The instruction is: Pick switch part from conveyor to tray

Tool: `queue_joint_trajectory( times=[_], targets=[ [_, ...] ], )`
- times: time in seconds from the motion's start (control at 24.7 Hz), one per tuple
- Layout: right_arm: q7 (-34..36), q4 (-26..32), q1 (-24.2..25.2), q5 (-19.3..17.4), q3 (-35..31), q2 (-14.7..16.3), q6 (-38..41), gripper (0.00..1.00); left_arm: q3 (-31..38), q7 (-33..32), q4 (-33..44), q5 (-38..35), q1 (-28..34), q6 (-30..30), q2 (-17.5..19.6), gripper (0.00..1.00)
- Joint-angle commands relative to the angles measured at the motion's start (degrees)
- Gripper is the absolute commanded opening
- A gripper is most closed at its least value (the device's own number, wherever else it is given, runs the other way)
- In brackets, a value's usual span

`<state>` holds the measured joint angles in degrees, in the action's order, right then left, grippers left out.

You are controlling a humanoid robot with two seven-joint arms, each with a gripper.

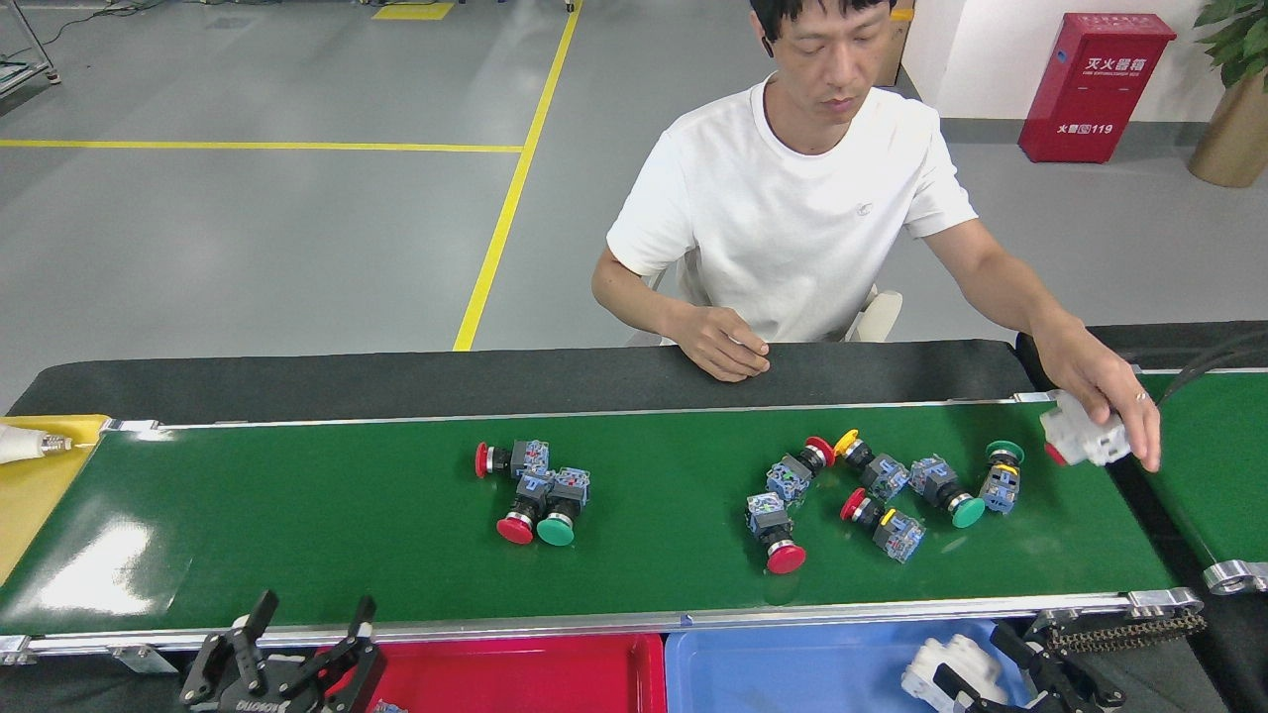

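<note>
The right end effector (976, 683) pinches a white switch part (941, 665) over the blue tray (792, 668), below the conveyor (297, 515) near edge. The left end effector (297, 644) hangs spread above the red tray (515, 673).

Glossy green conveyor (297, 535), three pushbutton switches (530, 490) mid-belt, six more (877, 490) right

A factory or industrial workshop floor: a long glossy green conveyor belt with silver metal side rails (297, 525) crosses the view, with a red plastic tray (535, 673) and a blue plastic tray (792, 668) below it. Behind lie grey painted concrete floor with yellow lane lines (495, 238) and a red fire-extinguisher cabinet (1095, 84).
</note>
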<state>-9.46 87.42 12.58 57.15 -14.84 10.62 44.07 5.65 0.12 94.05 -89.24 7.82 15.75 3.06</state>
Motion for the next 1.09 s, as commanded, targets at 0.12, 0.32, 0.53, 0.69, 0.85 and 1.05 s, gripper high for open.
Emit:
queue_joint_trajectory(
  times=[0.12,0.32,0.53,0.69,0.85,1.05],
  targets=[
    [-2.0,2.6,-5.4,-0.1,-0.8,-4.4,0.9,0.94,-5.5,0.2,-5.9,-3.2,-6.2,-0.4,-0.1,1.0],
    [-2.0,3.5,-13.1,0.8,-0.5,-6.3,-7.3,0.9,-6.7,0.2,-10.1,-4.4,-8.9,-0.5,-0.3,1.0],
    [-1.5,3.4,-18.4,9.4,5.3,-9.7,-29.1,0.89,-7.1,0.2,-14.2,-4.6,-11.2,-0.7,-0.4,1.0],
    [1.4,4.0,-18.2,12.3,16.1,-10.2,-42.1,0.91,-6.5,0.2,-15.3,-4.6,-12.7,-1.7,0.3,1.0],
    [6.2,7.4,-12.8,12.5,20.5,-8.1,-44.2,0.96,-6.4,0.1,-16.4,-4.6,-14.3,-1.9,0.5,1.0],
    [6.1,9.6,-9.6,13.8,24.7,-8.1,-44.0,0.95,-6.4,0.1,-23.2,-4.6,-20.1,-2.1,0.6,1.0]
  ],
)
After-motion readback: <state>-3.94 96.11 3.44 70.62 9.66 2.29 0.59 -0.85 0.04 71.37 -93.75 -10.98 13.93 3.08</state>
